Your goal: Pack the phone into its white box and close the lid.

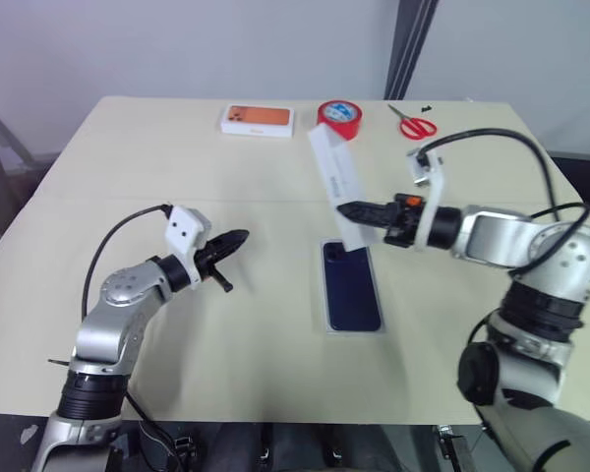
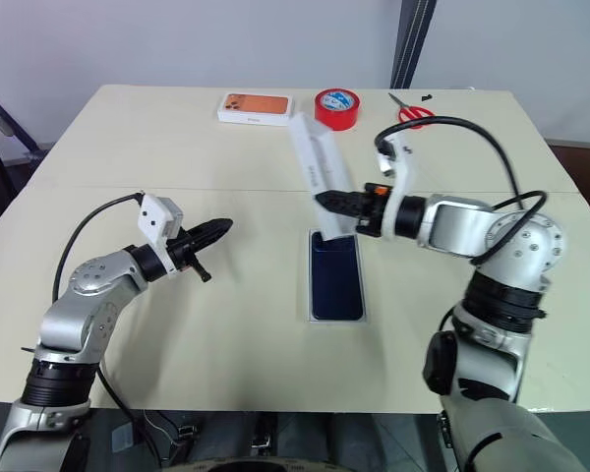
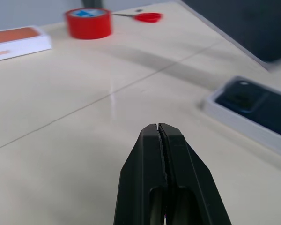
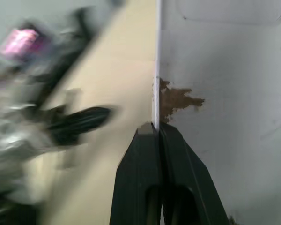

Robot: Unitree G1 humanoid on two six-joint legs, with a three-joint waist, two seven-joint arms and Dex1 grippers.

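Two black-fingered grippers worked over the beige table (image 1: 128,177). Left gripper (image 1: 238,239) hovered above bare tabletop left of centre, fingers pressed together, nothing held. Slim dark navy-blue smartphone (image 1: 351,285) lay flat, glossy back up, inside the shallow white rectangular cardboard tray (image 1: 325,295) at table centre. Above the tray's far end, the deeper white rectangular cardboard lid (image 1: 336,187) hung tilted in the air, pinched by one wall edge in the right gripper (image 1: 346,209), fingers clamped on it; a brown stain showed on its plain inner face in the right wrist view. At the far edge: small white box with orange printed face (image 1: 258,119), red tape roll (image 1: 338,115), red-handled scissors (image 1: 413,123).
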